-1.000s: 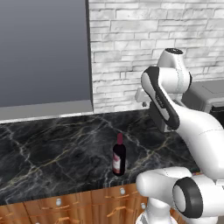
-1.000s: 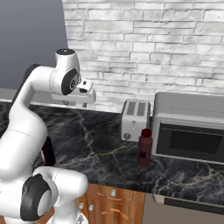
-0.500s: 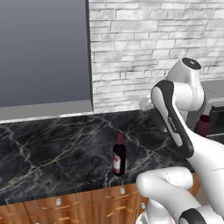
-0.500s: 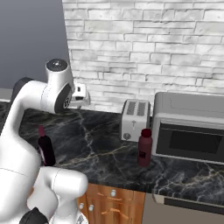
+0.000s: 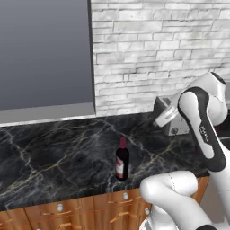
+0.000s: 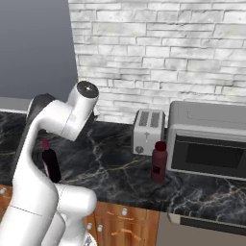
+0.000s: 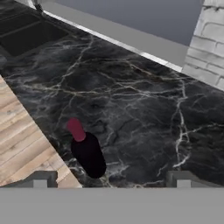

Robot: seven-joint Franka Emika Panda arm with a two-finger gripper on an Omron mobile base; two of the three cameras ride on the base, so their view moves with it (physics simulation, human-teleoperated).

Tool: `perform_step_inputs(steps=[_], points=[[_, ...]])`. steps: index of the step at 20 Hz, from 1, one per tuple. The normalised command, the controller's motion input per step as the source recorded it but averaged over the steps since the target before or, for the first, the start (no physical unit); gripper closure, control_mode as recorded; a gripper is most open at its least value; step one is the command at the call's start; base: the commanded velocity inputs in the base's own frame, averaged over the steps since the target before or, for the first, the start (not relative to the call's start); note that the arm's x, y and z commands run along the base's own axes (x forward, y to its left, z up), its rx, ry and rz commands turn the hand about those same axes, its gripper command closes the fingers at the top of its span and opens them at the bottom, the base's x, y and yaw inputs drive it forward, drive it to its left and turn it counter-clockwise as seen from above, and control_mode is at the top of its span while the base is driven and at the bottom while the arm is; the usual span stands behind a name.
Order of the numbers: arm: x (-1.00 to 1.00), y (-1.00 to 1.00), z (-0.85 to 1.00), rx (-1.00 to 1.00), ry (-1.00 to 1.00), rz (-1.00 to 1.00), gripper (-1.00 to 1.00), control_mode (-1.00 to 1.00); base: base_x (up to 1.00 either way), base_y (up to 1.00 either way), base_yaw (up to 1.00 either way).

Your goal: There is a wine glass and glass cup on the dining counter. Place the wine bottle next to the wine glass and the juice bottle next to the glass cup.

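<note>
The wine bottle [image 5: 122, 160] stands upright near the front edge of a black marble counter [image 5: 54, 157], dark with a red capsule and pale label. It also shows behind my arm [image 6: 51, 162]. My gripper [image 5: 162, 116] hangs above the counter, to the right of the wine bottle and clear of it. In the hand view my gripper [image 7: 110, 181] is open, looking down on the wine bottle [image 7: 88, 151] from a distance. The juice bottle [image 6: 159, 162], short and maroon, stands in front of the toaster. The wine glass, glass cup and dining counter are out of view.
A toaster [image 6: 148, 131] and a microwave [image 6: 209, 139] stand against the brick wall at the counter's right end. A grey window panel [image 5: 45, 54] sits above the counter's left part. Wood floor [image 7: 19, 131] lies beyond the counter's front edge.
My arm has swung to the right and the hand has come down and turned toward the counter by the wine bottle. Both bottles have stayed in place.
</note>
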Motion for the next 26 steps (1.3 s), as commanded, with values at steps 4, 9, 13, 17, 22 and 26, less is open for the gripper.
perform_step_inputs(steps=[4,9,13,17,22,26], points=[[-0.09,0.04,-0.09,0.11,0.08,0.45,-1.00,-1.00,0.00,0.00,0.00],[-0.06,0.06,-0.20,0.05,0.00,0.42,-1.00,-1.00,0.00,0.00,0.00],[-0.01,0.17,-0.24,0.02,0.00,0.35,-1.00,-1.00,0.00,0.00,0.00],[0.00,0.15,-0.24,0.04,0.00,0.32,-1.00,-1.00,0.00,0.00,0.00],[0.00,0.15,-0.25,0.08,-0.01,0.20,-1.00,-1.00,0.00,0.00,0.00],[0.00,0.14,-0.26,0.12,-0.01,0.12,-1.00,-1.00,0.00,0.00,0.00]])
